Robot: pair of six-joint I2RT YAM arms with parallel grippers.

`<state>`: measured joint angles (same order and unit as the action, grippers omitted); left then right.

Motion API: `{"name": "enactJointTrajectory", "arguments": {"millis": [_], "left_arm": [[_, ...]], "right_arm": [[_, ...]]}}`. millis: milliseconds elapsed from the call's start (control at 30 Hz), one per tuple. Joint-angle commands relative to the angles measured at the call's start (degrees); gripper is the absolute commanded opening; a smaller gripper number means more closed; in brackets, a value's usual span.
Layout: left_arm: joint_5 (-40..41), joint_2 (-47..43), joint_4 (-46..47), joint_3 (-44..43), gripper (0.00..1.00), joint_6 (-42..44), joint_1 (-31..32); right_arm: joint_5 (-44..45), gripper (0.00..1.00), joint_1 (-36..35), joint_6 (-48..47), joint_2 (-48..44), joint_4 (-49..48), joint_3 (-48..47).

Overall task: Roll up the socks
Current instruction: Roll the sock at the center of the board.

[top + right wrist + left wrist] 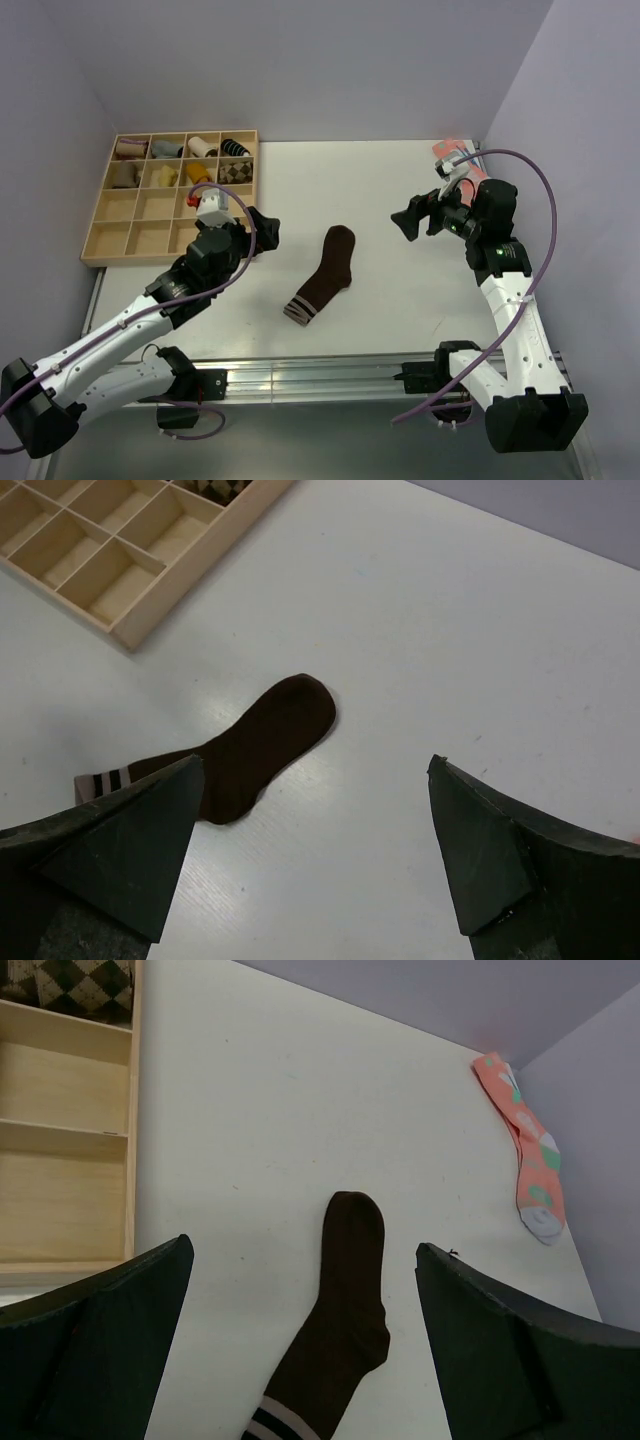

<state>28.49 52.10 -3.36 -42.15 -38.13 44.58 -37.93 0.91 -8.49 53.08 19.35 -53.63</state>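
A dark brown sock with pale stripes at its cuff lies flat and unrolled on the white table, toe toward the back, cuff toward the front. It also shows in the left wrist view and the right wrist view. My left gripper is open and empty, held above the table left of the sock. My right gripper is open and empty, held above the table right of the sock's toe.
A wooden compartment tray with several small sock bundles in its back rows stands at the back left. A pink dotted sock lies at the back right by the wall, partly hidden behind my right arm in the top view.
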Motion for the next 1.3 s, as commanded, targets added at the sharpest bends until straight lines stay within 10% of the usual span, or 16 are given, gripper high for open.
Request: {"name": "enactJointTrajectory", "arguments": {"millis": [0,300,700,1267], "left_arm": [[-0.45,0.37,0.89,-2.58,0.99,1.3,-0.19],[-0.36,1.34,0.81,-3.02,0.99,1.04,-0.19],[4.99,-2.43,-5.52,-1.72,0.96,-5.63,-0.19],[9.83,-13.16,-12.9,6.2,0.86,-14.96,-0.19]], "right_arm": [[1.02,1.0,0.24,-0.39,-0.17,-1.07,-0.95],[3.21,0.95,-0.82,-6.44,3.96,3.85,-3.76],[19.03,0.73,-30.23,-7.24,13.27,7.89,-1.14],[28.88,0.62,-54.6,-4.26,28.3,4.02,0.54]]}}
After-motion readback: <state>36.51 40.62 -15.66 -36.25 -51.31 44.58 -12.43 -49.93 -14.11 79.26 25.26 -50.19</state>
